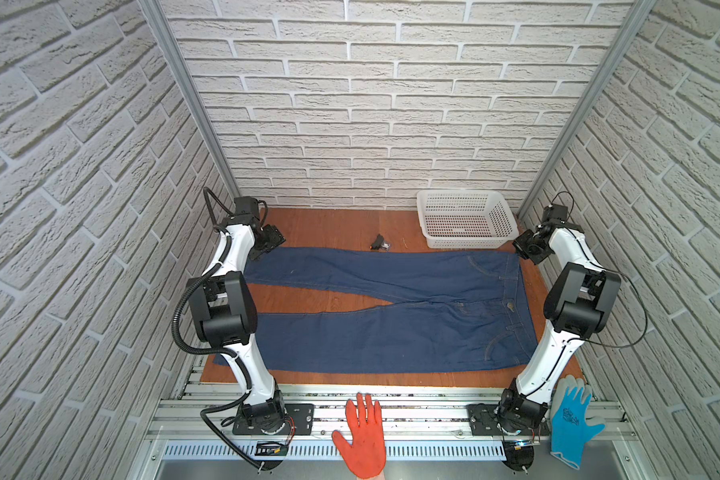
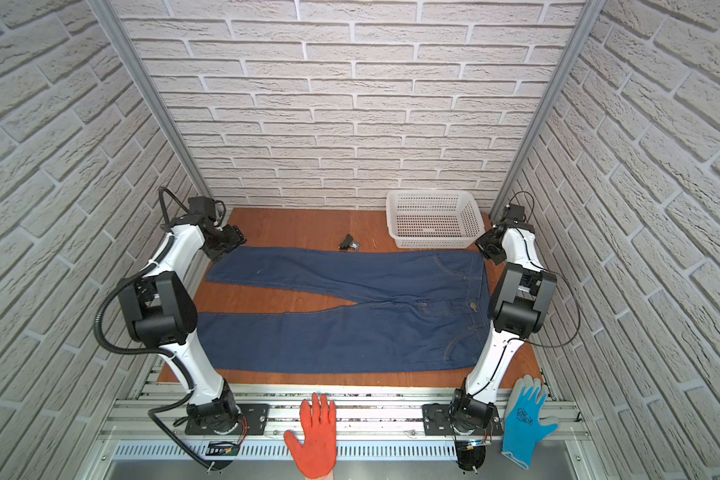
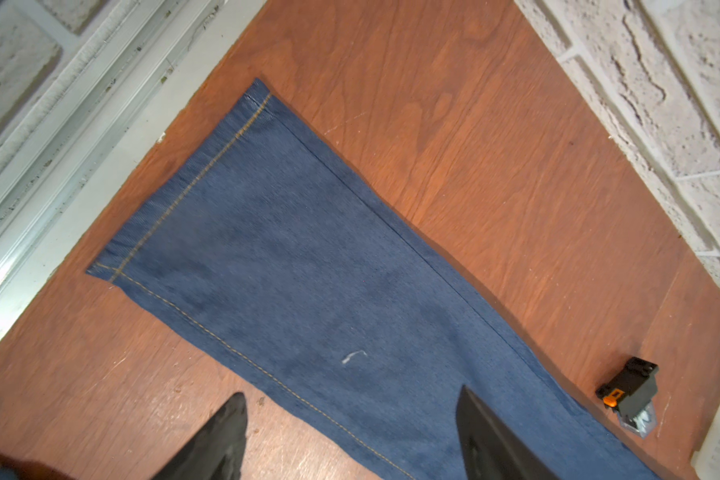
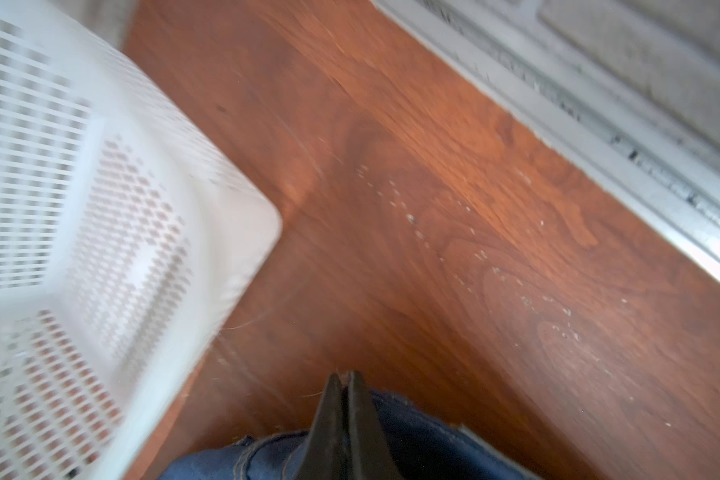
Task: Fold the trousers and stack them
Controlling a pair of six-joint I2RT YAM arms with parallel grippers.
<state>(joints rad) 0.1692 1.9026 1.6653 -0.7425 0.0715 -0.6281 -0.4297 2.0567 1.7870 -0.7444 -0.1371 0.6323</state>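
The brown wooden bench [image 1: 329,228] fills the floor of the cell between white brick-pattern walls. The trousers [image 1: 391,332] lie flat on it and take most of its width. The waist is on the right side, and the two legs run to the left and open a little from each other, so a wedge of wood shows between them. The button side is up.

A white plastic basket [image 1: 504,224] with holes stands at the far right corner, just behind the waist.

The left tool [image 3: 351,392] hangs over the far leg near its hem, with its jaws wide apart and nothing between them. The right tool [image 4: 344,376] is at the far corner of the waist, beside the basket. Its jaws are pressed together over the denim edge; if cloth is pinched there, I cannot tell.

An orange glove [image 1: 364,436] and a blue glove [image 1: 570,419] lie on the front metal rail. A small black part [image 3: 628,388] with an orange tab sits on the wood just behind the far leg.
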